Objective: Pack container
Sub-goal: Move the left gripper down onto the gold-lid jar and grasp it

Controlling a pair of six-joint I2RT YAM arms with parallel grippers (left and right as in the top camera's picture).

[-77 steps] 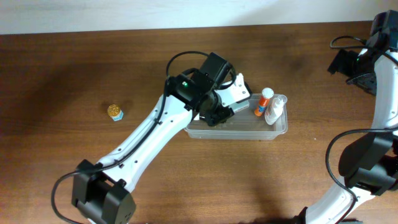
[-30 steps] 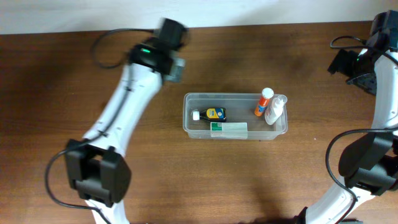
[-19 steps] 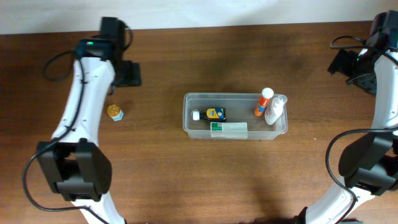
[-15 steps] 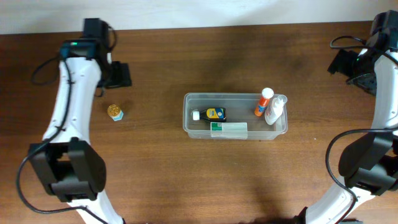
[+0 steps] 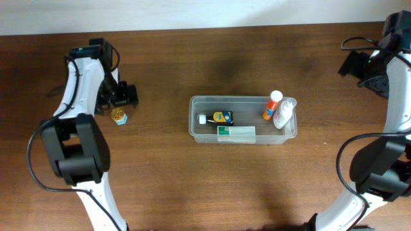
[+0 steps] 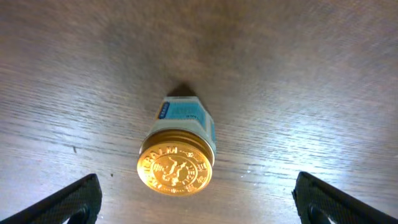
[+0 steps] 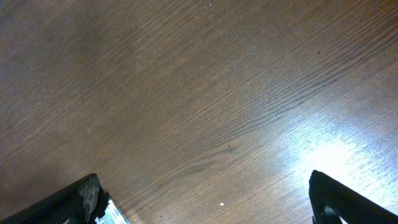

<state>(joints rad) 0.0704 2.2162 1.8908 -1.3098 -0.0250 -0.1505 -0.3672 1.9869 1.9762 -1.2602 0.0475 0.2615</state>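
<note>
The container (image 5: pixel 193 109), a clear plastic bin, sits at mid-table. It holds a small bottle with a yellow-and-black label (image 5: pixel 218 117), a green-and-white box (image 5: pixel 236 133), an orange bottle with a white cap (image 5: pixel 272 104) and a clear bottle (image 5: pixel 284 113). A small jar with a gold lid (image 5: pixel 118 115) stands on the wood at the left. My left gripper (image 5: pixel 117 102) hovers open just beyond it. In the left wrist view the jar (image 6: pixel 177 162) lies ahead, between the wide-apart fingers of that gripper (image 6: pixel 199 208). My right gripper (image 5: pixel 366 67) is open at the far right, holding nothing.
The right wrist view shows only bare brown wood under the right gripper (image 7: pixel 208 208). The table's back edge meets a pale wall along the top of the overhead view. The left arm's cable loops near the far left.
My left arm has swung from the back middle of the table to the left and come down beside the gold-lidded jar. Its jaws have opened wider. The right arm has not moved.
</note>
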